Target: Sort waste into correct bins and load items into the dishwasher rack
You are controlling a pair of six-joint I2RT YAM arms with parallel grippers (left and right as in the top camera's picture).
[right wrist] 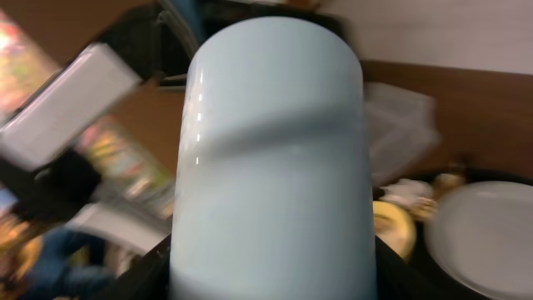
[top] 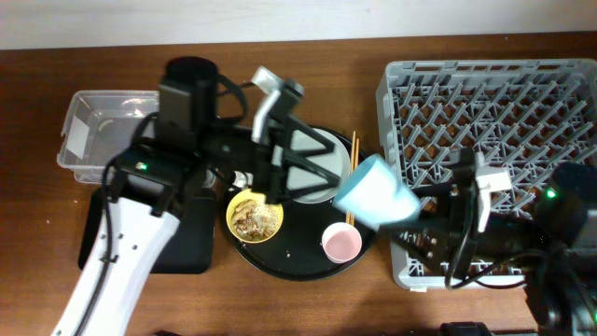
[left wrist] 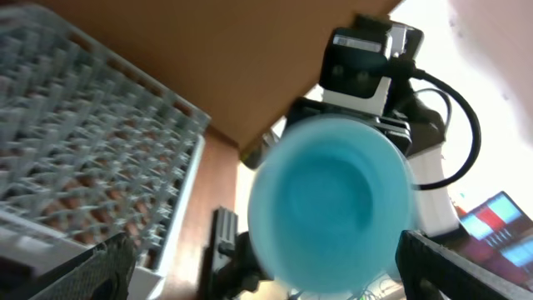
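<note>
My right gripper (top: 403, 213) grips the blue cup (top: 375, 191), jaws closed against its sides (smooth glossy wall, round, tapered).

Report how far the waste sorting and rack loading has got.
Done: nothing that shows; the rack holds no dishes. In hand: the right gripper grips the blue cup at the rack's near edge. Left: pink cup, plate, chopsticks and the yellow bowl with its scraps. The left gripper is open above the plate.
</note>
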